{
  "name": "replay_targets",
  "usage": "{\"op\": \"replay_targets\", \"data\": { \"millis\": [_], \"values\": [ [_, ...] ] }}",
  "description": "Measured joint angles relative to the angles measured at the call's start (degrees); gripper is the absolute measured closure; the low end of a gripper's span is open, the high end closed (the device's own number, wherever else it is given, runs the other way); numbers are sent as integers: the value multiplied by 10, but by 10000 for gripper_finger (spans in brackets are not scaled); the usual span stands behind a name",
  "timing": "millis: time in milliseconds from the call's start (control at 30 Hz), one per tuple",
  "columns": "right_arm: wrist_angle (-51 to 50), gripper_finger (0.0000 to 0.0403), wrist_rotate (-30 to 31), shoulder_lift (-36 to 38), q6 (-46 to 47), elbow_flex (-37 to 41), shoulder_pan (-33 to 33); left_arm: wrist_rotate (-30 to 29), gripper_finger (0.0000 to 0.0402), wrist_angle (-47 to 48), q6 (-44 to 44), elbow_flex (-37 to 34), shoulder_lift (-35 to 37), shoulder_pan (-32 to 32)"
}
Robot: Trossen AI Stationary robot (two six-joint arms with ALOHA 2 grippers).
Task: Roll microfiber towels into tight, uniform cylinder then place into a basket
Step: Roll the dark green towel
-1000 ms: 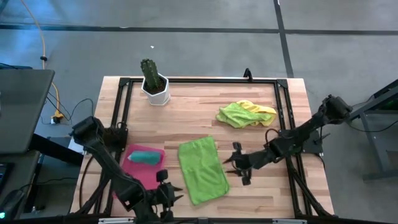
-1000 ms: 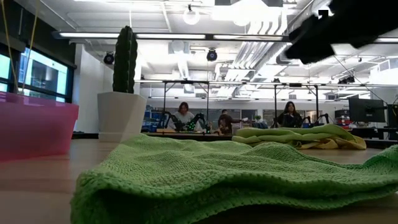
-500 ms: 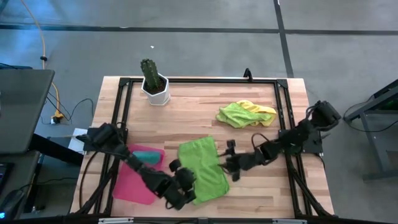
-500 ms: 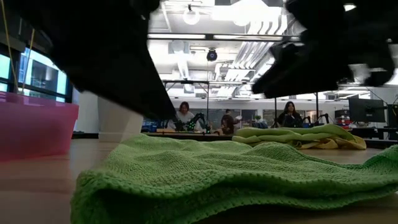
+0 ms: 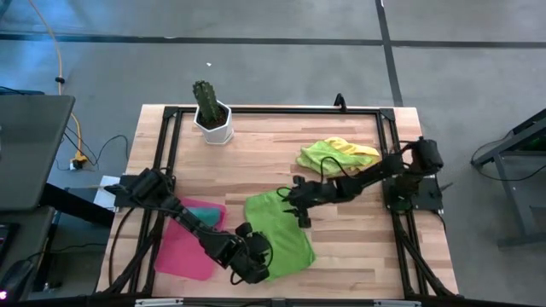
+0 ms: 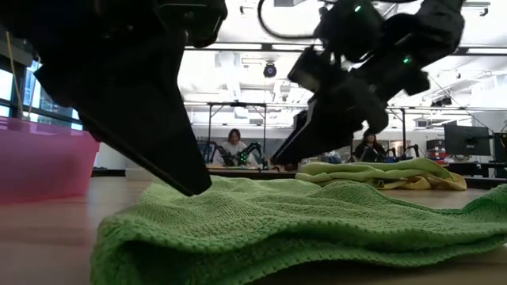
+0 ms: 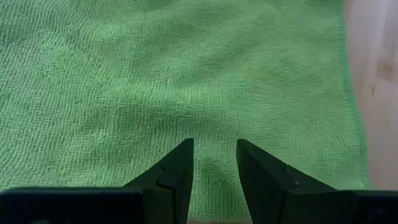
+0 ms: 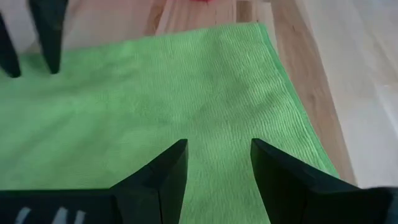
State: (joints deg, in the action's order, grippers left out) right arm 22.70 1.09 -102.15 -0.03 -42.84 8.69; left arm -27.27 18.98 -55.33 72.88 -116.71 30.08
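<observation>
Pincer [image 7: 213, 155] gap above green towel [image 7: 155, 74]

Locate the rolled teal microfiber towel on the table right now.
In the high view, the rolled teal microfiber towel lies inside the pink-red basket at the table's front left, beside the flat green towel.

Flat towel [image 5: 280, 228]: bright green, fine ribbed weave showing as close rows of tiny loops in the wrist views.

Crumpled pair at the far right: lime green towel [image 5: 324, 156] with yellow towel [image 5: 363, 150] behind it.

Basket [image 5: 189, 247]: pink-red, translucent pink from the low view. A teal towel [image 5: 199, 212] inside it.

Table [image 5: 273, 145]: pale wood planks with light grain streaks, black frame around the edge.

Cactus [image 5: 204, 100]: dark green, in a white pot [image 5: 213, 125].

Left gripper [image 7: 214, 163] and right gripper [image 8: 219, 168]: black, matte.

Floor: grey, crossed by dark lines.
</observation>
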Motion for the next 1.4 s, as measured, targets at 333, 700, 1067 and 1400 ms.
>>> {"op": "replay_targets", "data": {
  "millis": [333,700,1067,1400],
  "values": [
    [-46,234,-35,-53,0,-35,-39,3,289,14,18,0,0,-1],
    [-76,234,-33,-52,29,-38,-45,20,289,34,137,0,-2,-7],
    [-119,234,14,-50,54,-38,-47,42,289,83,287,2,-1,-75],
    [-136,234,60,-50,29,-37,-100,88,289,90,341,3,1,-120]
  ]
}}
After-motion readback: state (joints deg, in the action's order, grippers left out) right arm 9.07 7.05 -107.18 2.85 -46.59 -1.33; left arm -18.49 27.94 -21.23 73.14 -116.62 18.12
